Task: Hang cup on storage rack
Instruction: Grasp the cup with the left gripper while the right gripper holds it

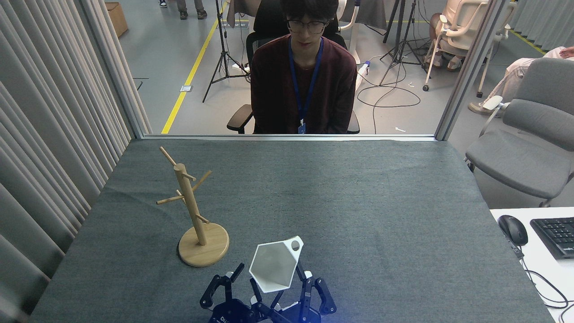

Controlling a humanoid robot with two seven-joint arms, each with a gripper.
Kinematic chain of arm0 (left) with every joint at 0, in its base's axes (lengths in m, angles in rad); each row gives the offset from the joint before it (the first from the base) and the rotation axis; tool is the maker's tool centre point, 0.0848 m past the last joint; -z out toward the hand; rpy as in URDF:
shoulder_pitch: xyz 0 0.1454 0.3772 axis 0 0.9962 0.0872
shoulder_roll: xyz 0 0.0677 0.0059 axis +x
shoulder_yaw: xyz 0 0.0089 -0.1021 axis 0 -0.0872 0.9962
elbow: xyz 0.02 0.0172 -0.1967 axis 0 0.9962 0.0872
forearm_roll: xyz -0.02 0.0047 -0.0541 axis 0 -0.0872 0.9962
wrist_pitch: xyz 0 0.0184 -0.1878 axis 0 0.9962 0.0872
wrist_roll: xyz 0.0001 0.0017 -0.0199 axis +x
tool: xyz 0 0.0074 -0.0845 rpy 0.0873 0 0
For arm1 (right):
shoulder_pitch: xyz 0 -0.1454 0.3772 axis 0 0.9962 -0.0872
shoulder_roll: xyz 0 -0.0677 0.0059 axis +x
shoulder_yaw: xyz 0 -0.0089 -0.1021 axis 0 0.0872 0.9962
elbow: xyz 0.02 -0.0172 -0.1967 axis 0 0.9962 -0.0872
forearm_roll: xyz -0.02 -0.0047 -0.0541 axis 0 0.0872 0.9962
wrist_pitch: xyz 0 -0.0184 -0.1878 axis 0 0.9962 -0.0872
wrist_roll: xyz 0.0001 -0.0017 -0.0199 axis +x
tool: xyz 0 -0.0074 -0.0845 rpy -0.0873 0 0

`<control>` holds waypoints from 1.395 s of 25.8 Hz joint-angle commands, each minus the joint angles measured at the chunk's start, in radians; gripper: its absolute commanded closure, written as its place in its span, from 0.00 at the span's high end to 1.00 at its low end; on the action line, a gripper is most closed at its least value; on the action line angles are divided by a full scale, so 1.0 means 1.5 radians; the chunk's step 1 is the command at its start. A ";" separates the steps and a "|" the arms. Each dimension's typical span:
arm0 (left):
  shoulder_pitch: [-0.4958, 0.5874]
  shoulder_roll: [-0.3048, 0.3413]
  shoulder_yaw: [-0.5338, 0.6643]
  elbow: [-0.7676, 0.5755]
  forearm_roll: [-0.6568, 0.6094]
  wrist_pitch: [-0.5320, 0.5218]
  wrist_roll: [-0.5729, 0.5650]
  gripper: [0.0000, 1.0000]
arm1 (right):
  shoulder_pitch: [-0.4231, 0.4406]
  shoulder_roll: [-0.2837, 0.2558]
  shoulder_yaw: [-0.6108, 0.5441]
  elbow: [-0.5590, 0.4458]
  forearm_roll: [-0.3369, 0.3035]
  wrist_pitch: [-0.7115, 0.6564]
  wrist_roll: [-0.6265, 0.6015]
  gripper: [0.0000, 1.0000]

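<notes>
The white hexagonal cup (pixel 273 267) hangs low near the table's front edge with its mouth tilted toward me. Its tab with the round hole (pixel 295 245) points up and to the right. My right gripper (pixel 281 289) is shut on the cup's narrow base from below, a dark finger on each side. Just to the left, my left gripper (pixel 228 277) stands open, apart from the cup and holding nothing. The wooden storage rack (pixel 190 202) stands upright on its round base (pixel 204 251), to the left of the cup and slightly farther back, with bare pegs.
A person (pixel 302 76) sits in a chair beyond the far edge of the grey cloth table (pixel 358 215). Curtains (pixel 45 134) line the left side. A grey chair (pixel 529 152), a mouse (pixel 512 229) and a keyboard (pixel 556 235) are at the right.
</notes>
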 commanded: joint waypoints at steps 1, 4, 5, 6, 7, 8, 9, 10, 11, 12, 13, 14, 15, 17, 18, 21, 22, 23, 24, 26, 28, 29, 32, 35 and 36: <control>0.000 0.001 0.000 0.000 -0.001 0.000 0.002 0.99 | 0.013 0.003 0.010 0.001 0.010 0.001 -0.001 0.66; 0.001 0.001 0.000 -0.002 0.000 0.000 0.002 0.99 | 0.016 0.009 0.013 0.009 0.019 0.001 0.000 0.66; 0.001 0.000 0.000 -0.003 0.000 0.000 0.002 0.99 | 0.016 0.009 0.020 0.011 0.020 0.001 0.000 0.66; 0.001 0.001 0.000 -0.003 0.000 0.001 0.002 0.99 | 0.015 0.010 0.027 0.017 0.021 0.003 0.000 0.66; 0.001 0.001 0.000 -0.003 0.000 0.000 0.002 0.99 | 0.015 0.011 0.031 0.026 0.021 0.007 -0.001 0.66; 0.000 0.001 0.000 -0.004 -0.001 0.001 0.003 0.99 | 0.015 0.011 0.032 0.034 0.021 0.009 -0.001 0.66; 0.000 0.001 0.001 -0.004 0.000 0.001 0.003 0.99 | 0.014 0.012 0.031 0.043 0.021 0.009 -0.002 0.66; 0.000 0.001 0.002 -0.005 0.000 0.001 0.003 0.99 | 0.014 0.012 0.031 0.051 0.021 0.011 -0.003 0.66; -0.001 0.001 0.002 -0.006 0.000 0.001 0.004 0.99 | 0.014 0.012 0.031 0.054 0.021 0.012 -0.003 0.66; -0.001 0.001 0.002 -0.006 0.000 0.002 0.004 0.99 | 0.014 0.012 0.031 0.055 0.021 0.012 -0.003 0.66; 0.000 0.001 0.002 -0.006 0.000 0.003 0.005 0.99 | 0.014 0.012 0.031 0.055 0.021 0.012 -0.003 0.66; 0.000 0.001 0.002 -0.007 0.000 0.004 0.006 0.99 | 0.014 0.012 0.032 0.056 0.021 0.012 -0.003 0.66; 0.000 0.001 0.002 -0.008 0.000 0.005 0.006 0.99 | 0.014 0.013 0.032 0.057 0.021 0.012 -0.003 0.66; 0.001 0.001 0.003 -0.010 0.000 0.006 0.006 0.93 | 0.013 0.014 0.032 0.057 0.021 0.012 -0.003 0.66; 0.000 0.001 0.003 -0.013 0.000 0.006 0.006 0.85 | 0.013 0.014 0.032 0.058 0.021 0.012 -0.003 0.66; -0.002 0.001 0.003 -0.014 -0.001 0.006 0.005 0.67 | 0.011 0.017 0.032 0.057 0.021 0.012 -0.003 0.66; -0.002 0.001 0.003 -0.014 -0.001 0.006 0.005 0.64 | 0.010 0.017 0.031 0.057 0.021 0.012 -0.003 0.66; -0.002 0.001 0.003 -0.014 -0.001 0.007 0.005 0.62 | 0.010 0.017 0.031 0.057 0.021 0.012 -0.003 0.66; -0.002 0.001 0.003 -0.014 -0.001 0.009 0.005 0.62 | 0.009 0.018 0.031 0.057 0.021 0.012 -0.003 0.66; -0.002 0.002 0.003 -0.014 -0.001 0.010 0.005 0.62 | 0.009 0.018 0.032 0.057 0.021 0.012 -0.003 0.66; -0.001 0.002 0.003 -0.014 -0.001 0.010 0.005 0.62 | 0.009 0.018 0.031 0.057 0.021 0.012 -0.003 0.66; 0.000 0.002 0.003 -0.014 -0.001 0.010 0.005 0.62 | 0.009 0.018 0.032 0.057 0.020 0.012 -0.003 0.67; 0.000 0.002 0.003 -0.015 -0.001 0.010 0.005 0.62 | 0.009 0.018 0.032 0.057 0.020 0.012 -0.003 0.69; -0.001 0.002 0.003 -0.015 -0.002 0.010 0.005 0.60 | 0.009 0.018 0.032 0.057 0.020 0.012 -0.003 0.69; 0.000 0.002 0.003 -0.015 -0.002 0.010 0.005 0.58 | 0.009 0.018 0.032 0.056 0.020 0.012 -0.004 0.69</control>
